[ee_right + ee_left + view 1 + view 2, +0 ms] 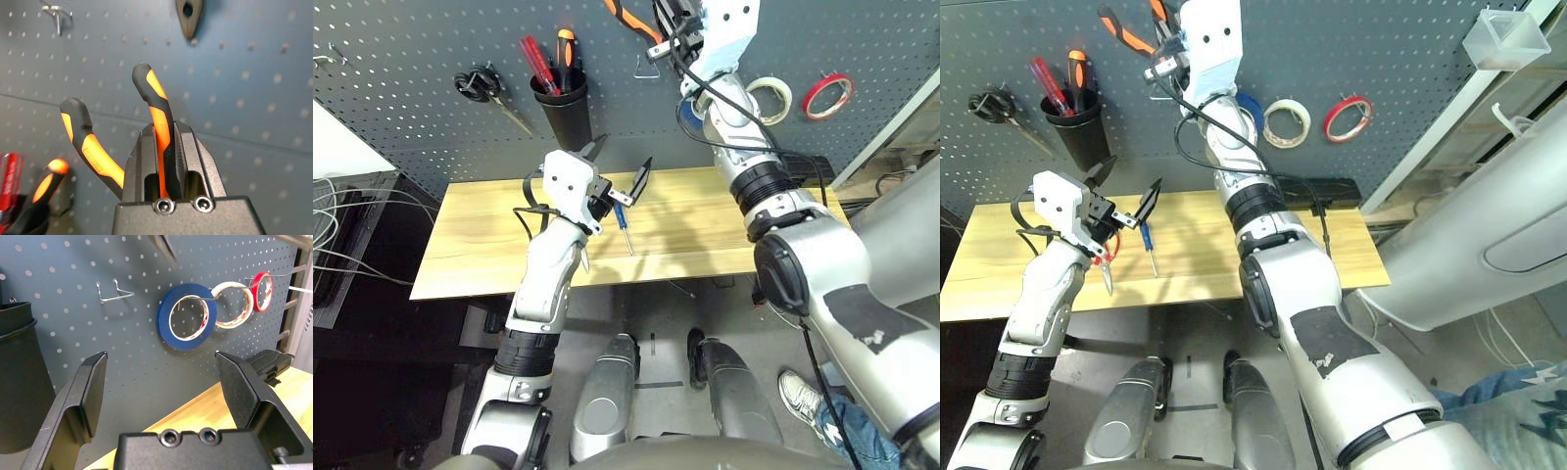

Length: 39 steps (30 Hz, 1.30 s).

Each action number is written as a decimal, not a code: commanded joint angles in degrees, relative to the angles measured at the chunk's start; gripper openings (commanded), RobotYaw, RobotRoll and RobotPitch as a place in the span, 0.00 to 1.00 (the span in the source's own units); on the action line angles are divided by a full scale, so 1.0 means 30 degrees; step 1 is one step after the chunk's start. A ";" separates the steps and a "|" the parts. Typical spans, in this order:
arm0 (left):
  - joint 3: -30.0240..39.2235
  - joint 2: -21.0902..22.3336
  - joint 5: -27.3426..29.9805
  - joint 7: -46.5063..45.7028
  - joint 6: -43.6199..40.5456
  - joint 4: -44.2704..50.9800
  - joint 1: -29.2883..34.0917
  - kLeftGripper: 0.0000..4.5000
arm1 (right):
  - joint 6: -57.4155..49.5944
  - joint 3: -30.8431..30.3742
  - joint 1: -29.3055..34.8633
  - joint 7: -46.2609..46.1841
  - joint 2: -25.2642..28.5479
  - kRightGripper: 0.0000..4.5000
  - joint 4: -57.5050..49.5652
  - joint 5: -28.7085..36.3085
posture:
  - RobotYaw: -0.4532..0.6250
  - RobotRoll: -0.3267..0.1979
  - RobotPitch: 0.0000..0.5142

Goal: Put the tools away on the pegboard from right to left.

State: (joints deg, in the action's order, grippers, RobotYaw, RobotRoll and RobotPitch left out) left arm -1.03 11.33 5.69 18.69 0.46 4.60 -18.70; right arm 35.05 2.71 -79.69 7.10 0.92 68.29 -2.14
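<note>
My right gripper (165,132) is shut on one handle of the orange-and-black pliers (90,149), held high against the pegboard (411,59), up and to the left of the blue tape ring (187,317) on its hook. An empty wire hook (115,293) sits left of that ring. My left gripper (161,357) hovers open and empty above the table, facing the board. The small blue-handled screwdriver (624,225) lies on the wood below it. The red-handled scissors (1105,266) lie under my left wrist, mostly hidden, with a blade tip showing.
Black-handled scissors (484,86) hang at the board's left, beside a black cup (563,116) that holds screwdrivers. White tape (773,98) and red tape (827,95) hang right of the blue ring. A black box (1317,188) rests at the wooden table's (480,235) back right.
</note>
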 commanded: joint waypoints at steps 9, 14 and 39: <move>-0.0318 -0.0267 -0.0262 -0.0193 -0.0039 0.0269 0.0232 1.00 | 0.0736 -0.0952 -0.1507 -0.2450 -0.0064 0.06 0.1796 -0.2344 | 0.60 0.62 0.38; -0.0415 -0.0333 -0.0306 -0.0315 -0.0232 0.0850 0.0516 1.00 | 0.0649 -0.0823 -0.1868 -0.2686 -0.0084 0.06 0.1939 -0.2509 | 0.61 0.62 0.40; -0.0746 -0.0450 -0.0556 -0.1182 -0.1616 0.3434 0.2434 1.00 | 0.0653 -0.0864 -0.2131 -0.3955 -0.0211 0.06 0.2155 -0.2998 | 0.67 0.62 0.51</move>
State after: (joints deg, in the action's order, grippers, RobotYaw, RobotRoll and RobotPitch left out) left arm -2.82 10.18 4.41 15.46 -3.38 13.64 -12.90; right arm 36.19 0.73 -84.99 -3.83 0.36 74.76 -10.20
